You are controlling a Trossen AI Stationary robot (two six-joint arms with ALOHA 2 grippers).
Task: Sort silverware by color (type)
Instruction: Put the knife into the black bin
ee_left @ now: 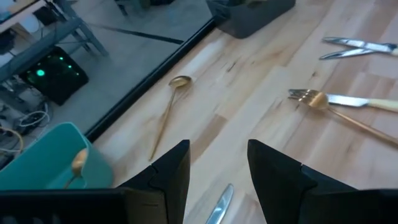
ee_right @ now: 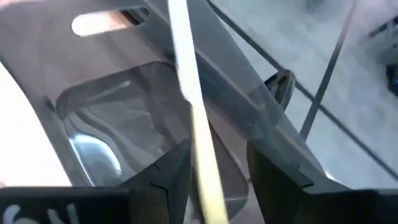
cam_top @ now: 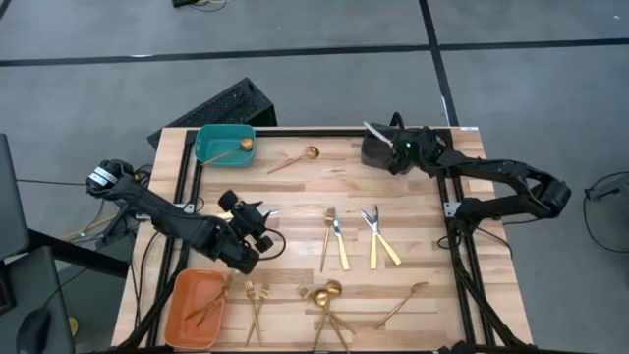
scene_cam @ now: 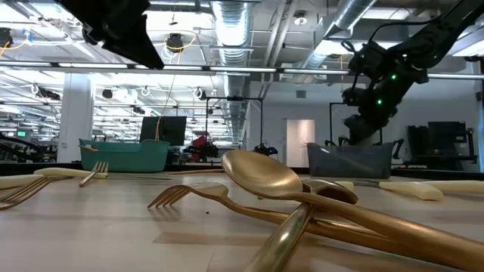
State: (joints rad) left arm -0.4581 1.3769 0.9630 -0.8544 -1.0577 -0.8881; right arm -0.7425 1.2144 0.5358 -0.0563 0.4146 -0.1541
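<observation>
High view: the right gripper [cam_top: 391,144] is over the dark grey plastic bin [cam_top: 376,151] at the table's far right corner, part open around a slim knife with a pale handle [cam_top: 376,131] that sticks out past the bin's far edge. The left gripper [cam_top: 257,222] hovers over the light wooden table [cam_top: 295,197] left of centre, fingers spread and empty, a silver blade [cam_top: 272,212] just beside it. A teal plastic bin [cam_top: 223,144] at the far left holds one gold spoon [cam_top: 239,147]; another gold spoon [cam_top: 298,159] lies on the table beside it. An orange plastic bin [cam_top: 193,307] at the near left holds gold forks. Mid-table lie a fork-and-knife pair [cam_top: 332,236] and two crossed knives [cam_top: 377,236]; more gold pieces are scattered along the near edge.

Low view: a heap of gold spoons and a fork [scene_cam: 287,196] fills the foreground. The right gripper [scene_cam: 365,113] hangs above the grey bin [scene_cam: 352,160]; the teal bin [scene_cam: 125,156] stands far left.

Left wrist view: the released fingers [ee_left: 171,171] frame bare wood, with the loose spoon [ee_left: 166,115] ahead and the blade tip [ee_left: 219,205] between them.

Right wrist view: the fingers [ee_right: 171,168] stand open around the pale knife handle [ee_right: 199,143] above the bin's interior [ee_right: 112,118].
</observation>
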